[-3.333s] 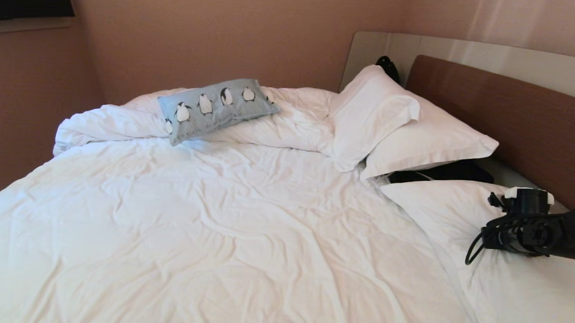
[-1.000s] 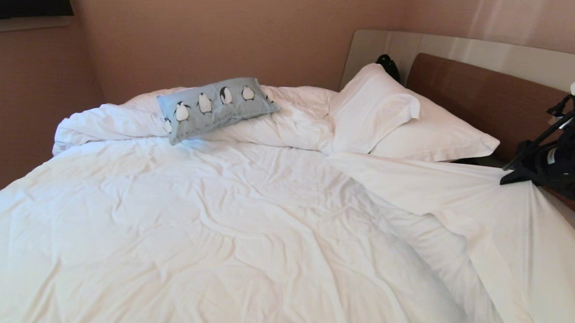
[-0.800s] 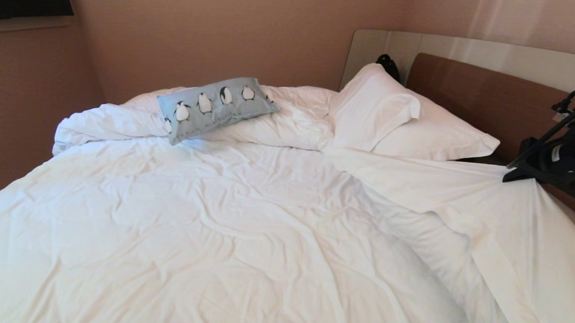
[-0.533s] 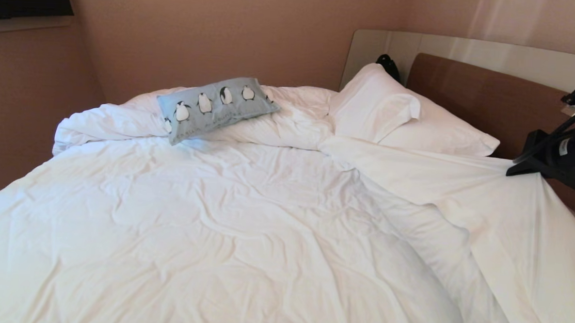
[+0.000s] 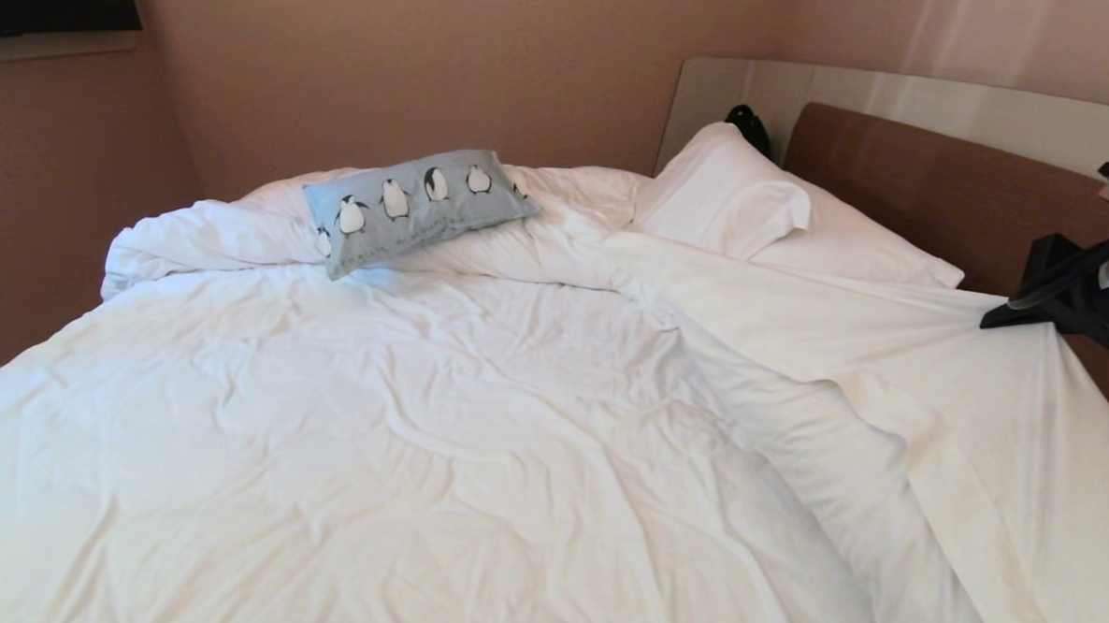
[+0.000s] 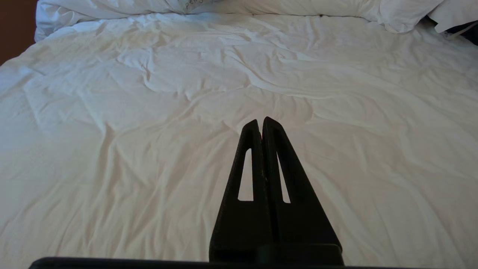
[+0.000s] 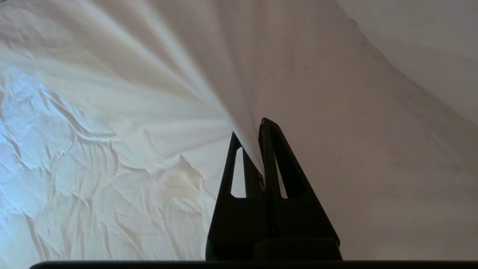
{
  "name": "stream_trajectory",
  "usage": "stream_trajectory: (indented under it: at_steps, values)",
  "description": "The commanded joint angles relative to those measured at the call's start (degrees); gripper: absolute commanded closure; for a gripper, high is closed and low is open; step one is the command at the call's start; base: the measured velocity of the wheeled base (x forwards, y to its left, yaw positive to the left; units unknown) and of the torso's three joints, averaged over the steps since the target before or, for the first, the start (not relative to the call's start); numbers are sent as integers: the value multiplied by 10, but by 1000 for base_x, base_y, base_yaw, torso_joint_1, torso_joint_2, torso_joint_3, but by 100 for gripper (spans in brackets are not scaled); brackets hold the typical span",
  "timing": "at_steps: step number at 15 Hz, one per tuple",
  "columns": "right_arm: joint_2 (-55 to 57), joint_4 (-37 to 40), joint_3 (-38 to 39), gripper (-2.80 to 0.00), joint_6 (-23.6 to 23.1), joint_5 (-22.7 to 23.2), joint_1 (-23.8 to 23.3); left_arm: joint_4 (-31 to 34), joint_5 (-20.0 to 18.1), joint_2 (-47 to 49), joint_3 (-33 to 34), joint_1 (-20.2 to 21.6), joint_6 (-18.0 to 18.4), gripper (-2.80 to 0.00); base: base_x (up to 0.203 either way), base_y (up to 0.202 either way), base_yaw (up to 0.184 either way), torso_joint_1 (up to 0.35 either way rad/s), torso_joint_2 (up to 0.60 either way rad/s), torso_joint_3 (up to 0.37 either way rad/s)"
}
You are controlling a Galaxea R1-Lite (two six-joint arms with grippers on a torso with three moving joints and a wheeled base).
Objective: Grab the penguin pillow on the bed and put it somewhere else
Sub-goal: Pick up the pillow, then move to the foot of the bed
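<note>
Our right gripper (image 5: 994,321) is clamped on a lifted white sheet (image 5: 890,336) (pulled taut). Our left gripper (image 6: 261,123), closed, hovers over the bed (image 6: 149,112). The penguin pillow (image 5: 414,207) lies untouched.

The right pincer (image 5: 999,322), clamped on the white sheet (image 5: 890,336), has lifted it over the white pillows (image 5: 756,208).

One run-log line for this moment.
right hand: shut on white sheet, raised | left hand: shut, empty | penguin pillow: untouched on bed
</note>
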Motion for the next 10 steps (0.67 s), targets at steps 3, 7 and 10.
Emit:
stream_trajectory:
  at_steps: [3, 7, 10]
  values:
    - [-6, 4, -2, 0, 12, 1, 8, 0, 0, 0, 1, 0, 0, 0, 0, 0, 0, 0, 0, 0]
    - [-2, 5, 5, 0, 32, 0, 50, 0, 0, 0, 0, 0, 0, 0, 0, 0, 0, 0, 0, 0]
    - [12, 5, 14, 0, 39, -2, 80, -1, 0, 0, 1, 0, 0, 0, 0, 0, 0, 0, 0, 0]
